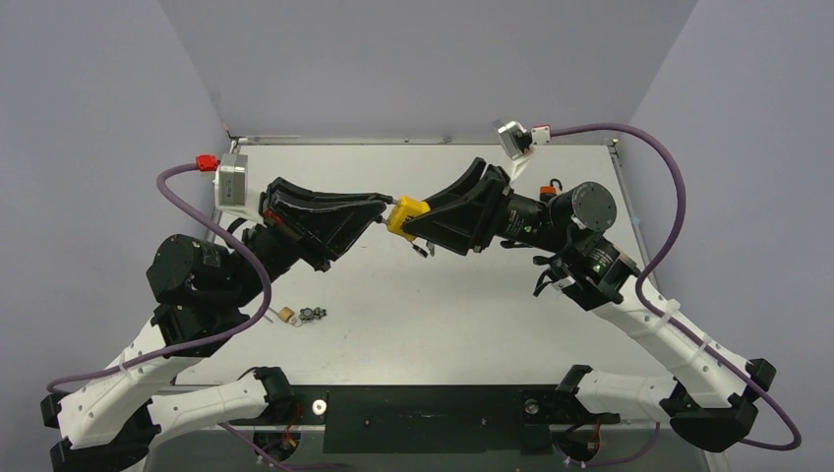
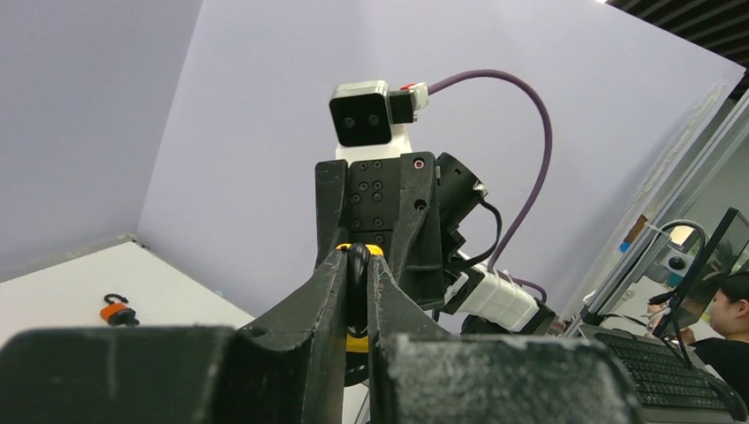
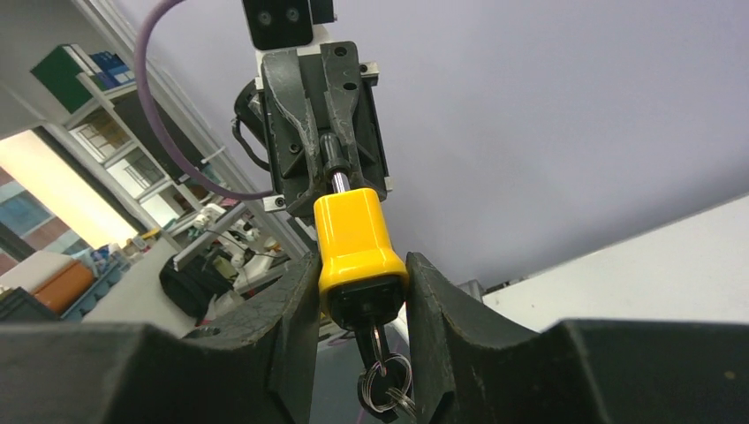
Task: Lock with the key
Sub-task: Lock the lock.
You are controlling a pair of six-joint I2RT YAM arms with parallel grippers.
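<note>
over the table (image 1: 413, 324), right pincer (image 3: 360, 269) clamped on yellow padlock (image 3: 351, 231), left pincer (image 2: 357, 263) pinching its shackle (image 3: 338, 181), key (image 3: 370, 340) inserted

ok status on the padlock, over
Both busy: left pincer shut on the shackle, right pincer clamping the yellow padlock. Held mid-air, key in its base. Nothing blocking; small spare padlock on the table.

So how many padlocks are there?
2: the yellow padlock in the right gripper, the orange padlock on the table by the right arm. A small tan thing may be a third.
</note>
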